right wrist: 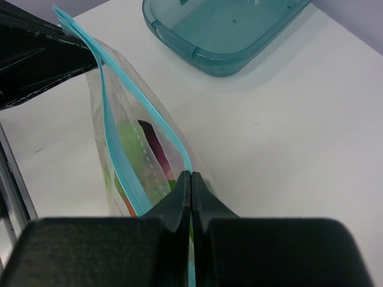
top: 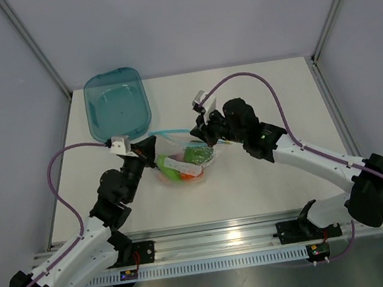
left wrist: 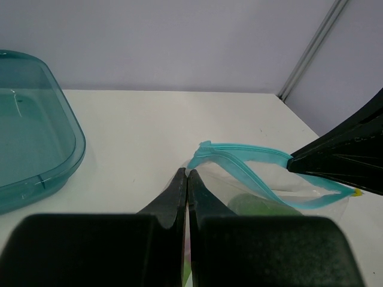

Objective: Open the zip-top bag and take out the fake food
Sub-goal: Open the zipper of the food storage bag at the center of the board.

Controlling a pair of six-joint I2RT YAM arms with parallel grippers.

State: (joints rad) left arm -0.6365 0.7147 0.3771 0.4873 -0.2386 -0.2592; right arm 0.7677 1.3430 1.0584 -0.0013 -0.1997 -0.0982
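Jaws of left gripper (left wrist: 187, 176) and right gripper (right wrist: 190, 176) were clamped on opposite ends of the zip-top bag (top: 180, 161). I judged opening underway; the next move called for spreading its lips to expose the fake food (top: 196, 153).

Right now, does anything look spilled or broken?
Nothing stands out. The zip-top bag is pinched between the left gripper and right gripper, mouth slightly parted, with the fake food inside, none spilled.

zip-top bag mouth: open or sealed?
Partly open: the zip-top bag's two teal zip strips bow apart, a gap between. The fake food is inside. Its mouth is pinched by the left hand and right hand.
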